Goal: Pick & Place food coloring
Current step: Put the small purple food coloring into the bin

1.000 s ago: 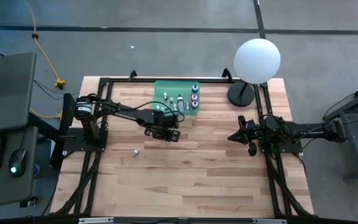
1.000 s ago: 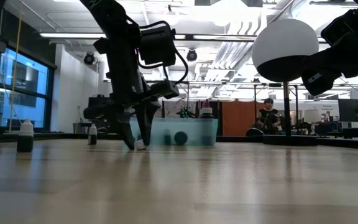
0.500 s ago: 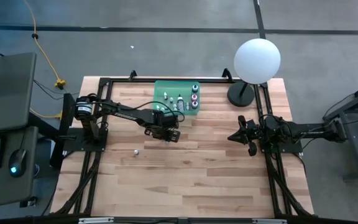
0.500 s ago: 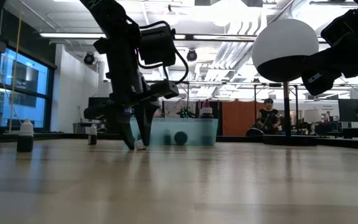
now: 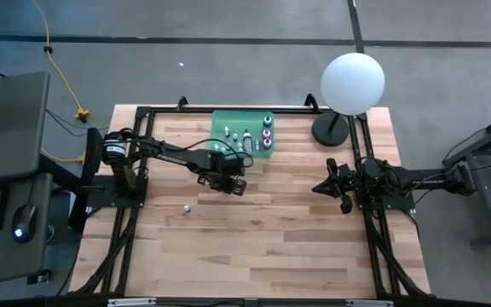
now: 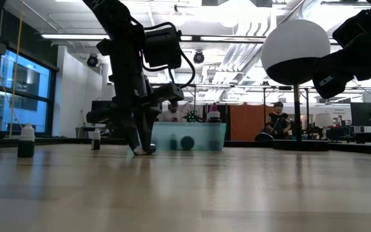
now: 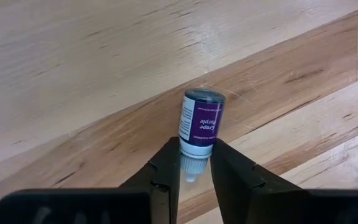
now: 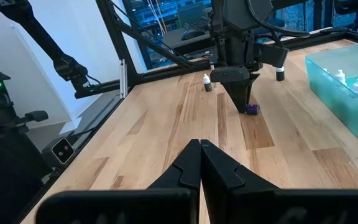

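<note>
The food coloring bottle at work is a tiny one with a purple label point(image 7: 199, 124). It lies on its side on the wooden table, also seen as a purple bottle point(image 8: 252, 109) in the right wrist view. My left gripper point(image 5: 233, 186) points down at it and is closing on it, near the green tray point(image 5: 242, 135). The tray holds several more bottles. One loose bottle point(image 5: 186, 206) stands on the table nearer the front. My right gripper point(image 8: 201, 149) is shut and waits at the table's right side point(image 5: 320, 188). My left gripper is closing on the purple-labelled bottle at its whitish cap end point(image 7: 191, 165) with the two fingers point(image 7: 168, 163). The fingers come from above, pointing down, and lie across the bottle. The bottle's body sticks out past the fingertips and rests on the table.
A big white globe lamp point(image 5: 352, 83) stands on its dark base at the table's far right corner. Two more small bottles point(image 6: 26, 140) point(image 6: 96, 138) stand on the table's left part. A black frame runs along the table's edges. Bare wood lies toward the near edge.
My left gripper is closing: in the low view its fingers stood apart around the white cap, and now they are drawing together on it. The arm has stayed in the same place, and the bottle remains on the table.
</note>
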Robot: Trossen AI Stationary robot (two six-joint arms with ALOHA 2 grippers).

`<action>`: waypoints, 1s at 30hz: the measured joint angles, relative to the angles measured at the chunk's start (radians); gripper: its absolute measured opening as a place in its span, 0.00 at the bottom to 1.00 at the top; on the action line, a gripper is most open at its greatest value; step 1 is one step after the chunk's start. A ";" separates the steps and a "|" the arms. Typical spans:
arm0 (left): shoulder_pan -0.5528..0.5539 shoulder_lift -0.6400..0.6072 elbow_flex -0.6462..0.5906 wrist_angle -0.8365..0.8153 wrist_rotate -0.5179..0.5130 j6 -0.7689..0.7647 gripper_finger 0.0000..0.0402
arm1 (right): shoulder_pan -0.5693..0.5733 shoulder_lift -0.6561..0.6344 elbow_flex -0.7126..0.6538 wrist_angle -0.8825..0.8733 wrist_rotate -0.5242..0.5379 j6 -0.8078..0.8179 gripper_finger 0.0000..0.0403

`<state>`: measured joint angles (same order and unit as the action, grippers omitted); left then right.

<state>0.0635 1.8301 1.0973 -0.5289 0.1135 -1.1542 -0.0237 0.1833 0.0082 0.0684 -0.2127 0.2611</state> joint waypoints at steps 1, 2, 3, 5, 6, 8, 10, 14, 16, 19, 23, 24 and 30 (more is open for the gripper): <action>0.000 0.000 0.000 0.000 0.000 0.003 0.17 | 0.000 0.000 0.000 0.000 0.000 0.000 0.00; 0.000 0.000 0.000 0.000 0.000 0.006 0.17 | 0.000 0.000 0.000 0.000 0.000 0.000 0.00; 0.000 0.000 0.000 0.001 0.000 0.008 0.17 | 0.000 0.000 0.000 0.000 0.000 0.000 0.00; 0.000 0.000 0.000 0.001 0.000 0.022 0.17 | 0.000 0.000 0.000 0.000 0.000 0.000 0.00; 0.000 0.000 0.000 0.001 0.000 0.024 0.17 | 0.000 0.000 0.000 0.000 0.000 0.000 0.00; 0.000 0.000 0.000 0.001 -0.003 0.027 0.16 | 0.000 0.000 0.000 0.000 0.000 0.000 0.00; 0.000 0.000 0.000 0.001 -0.008 0.037 0.16 | 0.000 0.000 0.000 0.000 0.000 0.000 0.00; 0.000 0.000 0.000 0.001 -0.009 0.051 0.16 | 0.000 0.000 0.000 0.000 0.000 0.000 0.00; 0.000 0.000 0.000 0.002 -0.010 0.066 0.15 | 0.000 0.000 0.000 0.000 0.000 0.000 0.00; 0.001 -0.004 0.000 0.000 0.001 0.097 0.11 | 0.000 0.000 0.000 0.000 0.000 0.000 0.00; 0.001 -0.022 -0.001 -0.007 -0.002 0.111 0.10 | 0.000 0.000 0.000 0.000 0.000 0.000 0.00; 0.001 -0.031 -0.002 -0.015 -0.004 0.111 0.10 | 0.000 0.000 0.000 0.000 0.000 0.000 0.00; 0.000 -0.071 -0.002 -0.032 -0.007 0.118 0.10 | 0.000 0.000 0.000 0.001 0.000 0.000 0.00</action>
<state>0.0639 1.7594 1.0958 -0.5607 0.1068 -1.0363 -0.0236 0.1829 0.0082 0.0690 -0.2124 0.2611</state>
